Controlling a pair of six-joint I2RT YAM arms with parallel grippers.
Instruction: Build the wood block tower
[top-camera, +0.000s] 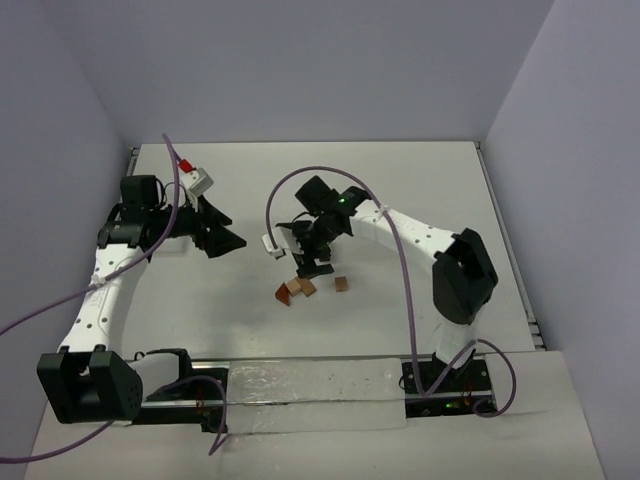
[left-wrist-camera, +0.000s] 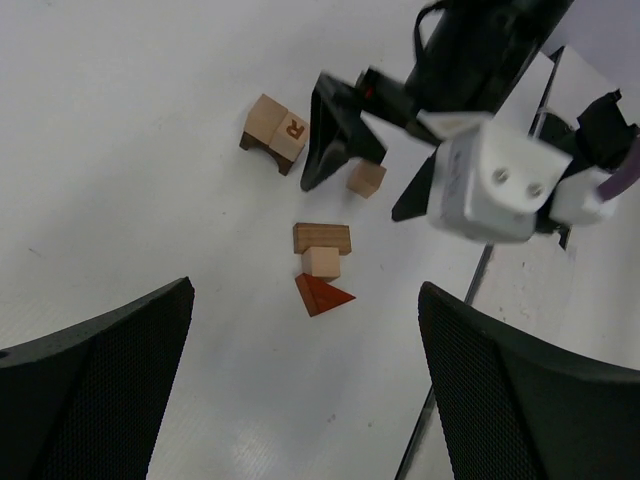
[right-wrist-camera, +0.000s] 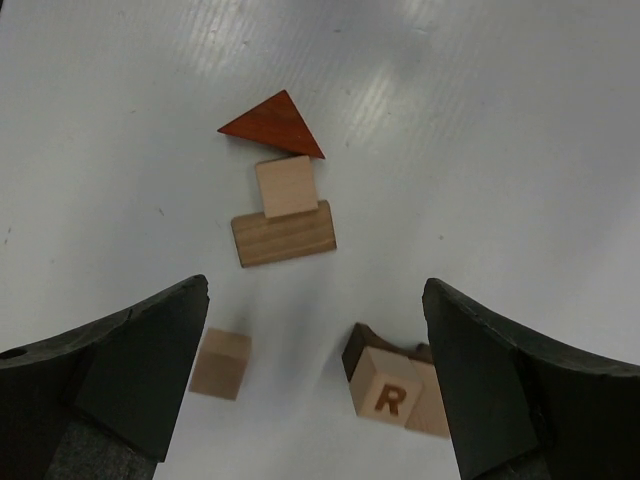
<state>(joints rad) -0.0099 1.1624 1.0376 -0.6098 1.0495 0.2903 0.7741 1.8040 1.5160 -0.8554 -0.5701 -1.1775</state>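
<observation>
The right gripper (right-wrist-camera: 315, 290) hangs low over the white table (right-wrist-camera: 520, 120), its jaws spread wide with nothing between them. Close by one finger lies a loose tan cube (right-wrist-camera: 220, 364). By the other finger sits a small cluster: a tan cube marked R (right-wrist-camera: 385, 395), a second tan cube (right-wrist-camera: 426, 402) touching it, and a dark brown piece (right-wrist-camera: 358, 350) partly hidden behind them. Just beyond these, the wood block tower (right-wrist-camera: 284, 200) is a short row of three touching pieces lying flat on the table: a tan oblong block (right-wrist-camera: 284, 234), a small tan cube (right-wrist-camera: 286, 186), then a reddish-brown wedge (right-wrist-camera: 272, 127) at the far end. The left gripper (top-camera: 230, 232) stands well apart on the left side, aimed toward the blocks, its jaws likewise wide apart and empty.
</observation>
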